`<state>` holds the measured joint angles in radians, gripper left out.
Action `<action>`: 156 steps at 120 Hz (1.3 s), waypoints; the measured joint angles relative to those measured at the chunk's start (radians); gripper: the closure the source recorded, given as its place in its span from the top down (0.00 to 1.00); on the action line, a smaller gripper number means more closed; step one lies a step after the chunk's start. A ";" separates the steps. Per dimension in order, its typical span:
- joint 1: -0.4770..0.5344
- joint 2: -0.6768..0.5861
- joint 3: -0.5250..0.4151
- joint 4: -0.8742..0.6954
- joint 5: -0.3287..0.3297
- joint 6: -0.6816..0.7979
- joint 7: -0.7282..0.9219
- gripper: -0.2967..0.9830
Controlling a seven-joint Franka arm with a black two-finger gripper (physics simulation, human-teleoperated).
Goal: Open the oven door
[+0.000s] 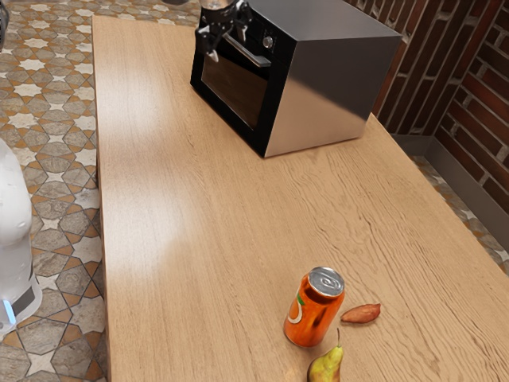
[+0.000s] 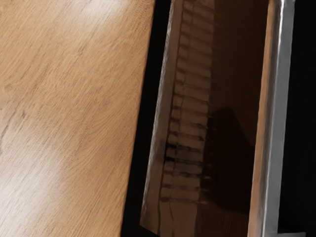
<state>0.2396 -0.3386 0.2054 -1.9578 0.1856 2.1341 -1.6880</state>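
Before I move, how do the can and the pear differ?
The can is orange with a silver top; the pear is yellow-green. The can is a straight-sided cylinder, while the pear tapers to a thin stem. Both are on the wooden table, away from the oven.

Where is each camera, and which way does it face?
Exterior view: sits beside the arm, above the table, looking down along it, past the soda can, toward the oven. My white body shows at the left edge, my gripper near the top.
Wrist view: rides on my hand, looking down at the dark window and metal handle up close.
Both share the oven's front, its handle and the wooden tabletop.
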 joint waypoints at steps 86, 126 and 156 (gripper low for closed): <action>0.086 0.113 0.020 0.066 -0.055 0.067 0.169 0.76; 0.130 0.170 0.021 0.114 -0.101 0.074 0.232 0.75; 0.140 0.179 0.036 0.117 -0.131 0.076 0.274 0.75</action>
<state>0.3799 -0.1597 0.2414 -1.8412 0.0547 2.2097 -1.4141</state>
